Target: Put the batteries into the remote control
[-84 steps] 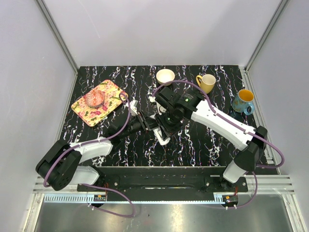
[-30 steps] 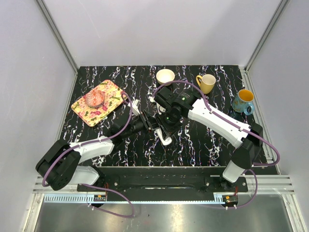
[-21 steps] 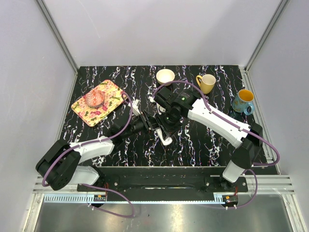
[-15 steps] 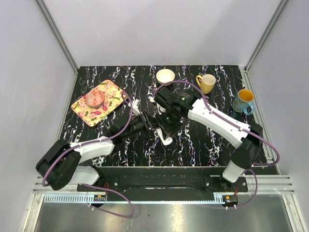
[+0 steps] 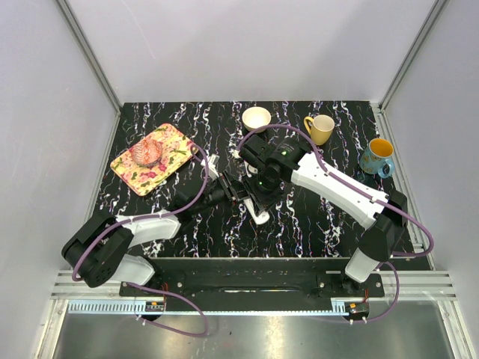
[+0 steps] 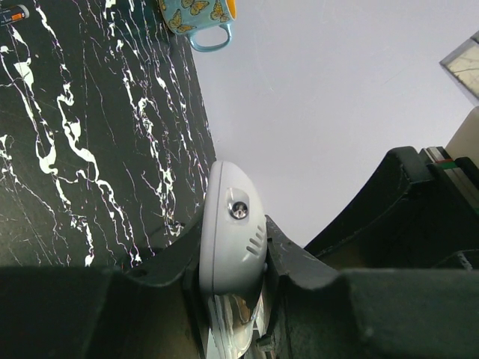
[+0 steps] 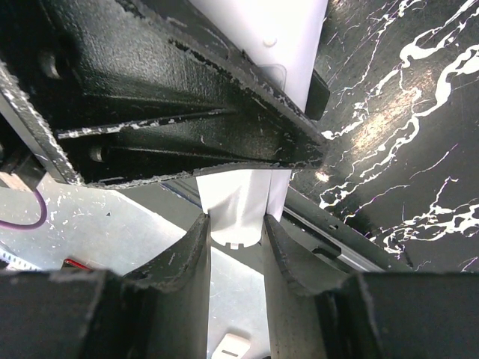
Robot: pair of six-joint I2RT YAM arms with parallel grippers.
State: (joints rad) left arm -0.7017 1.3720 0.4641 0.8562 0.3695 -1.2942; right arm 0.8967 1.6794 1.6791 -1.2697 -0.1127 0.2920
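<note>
Marbled black table (image 5: 314, 224), centre: left gripper (image 6: 232, 250) and right gripper (image 7: 236, 228) both clamp the remote control (image 5: 258, 217). Left shoulder nudged toward 1 o'clock, grips unchanged; loading likely still ahead.

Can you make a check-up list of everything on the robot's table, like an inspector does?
Surface: black marbled table.
Job's things: remote control held between both arms at mid-table; batteries, one seen on the table.
Clutter: floral tray with a pink thing on it, white cup, yellow mug, blue mug, small white piece.
End effectors: left end effector shut on the remote control; right end effector shut on it too.
Cables: purple cables loop along both arms.
Surroundings: pale walls.
</note>
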